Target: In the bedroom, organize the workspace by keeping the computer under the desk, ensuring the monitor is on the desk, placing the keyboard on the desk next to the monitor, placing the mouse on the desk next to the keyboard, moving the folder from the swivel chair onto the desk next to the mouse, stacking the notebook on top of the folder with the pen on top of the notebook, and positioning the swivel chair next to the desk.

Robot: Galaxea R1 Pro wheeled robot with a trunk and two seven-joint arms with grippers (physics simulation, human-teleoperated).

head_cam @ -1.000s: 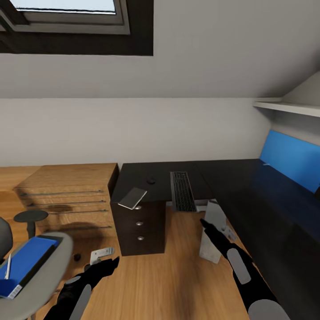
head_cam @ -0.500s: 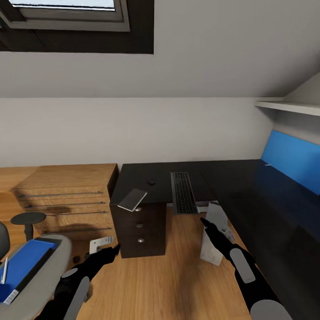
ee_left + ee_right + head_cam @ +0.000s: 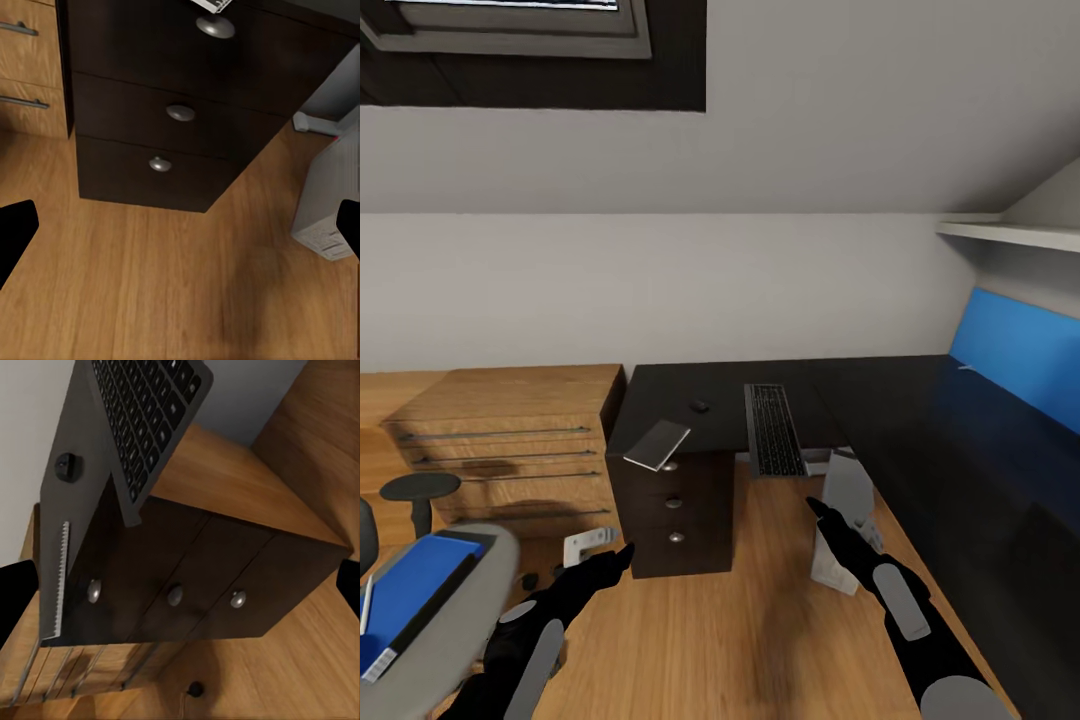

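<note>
Robot facing the black L-shaped desk (image 3: pixel 920 420) from the wooden floor (image 3: pixel 740 620).
The keyboard (image 3: pixel 772 430), mouse (image 3: pixel 700 406) and notebook (image 3: pixel 657 445) lie on the tabletop, notebook and keyboard overhanging its front edge above the drawer unit (image 3: pixel 675 515). The computer (image 3: pixel 840 520) stands on the floor beside the drawers. The folder (image 3: pixel 410 590) rests on the swivel chair (image 3: pixel 450 620). Left gripper (image 3: pixel 622 553) and right gripper (image 3: pixel 815 507) hang in the air, jaws spread wide, grasping nothing.
</note>
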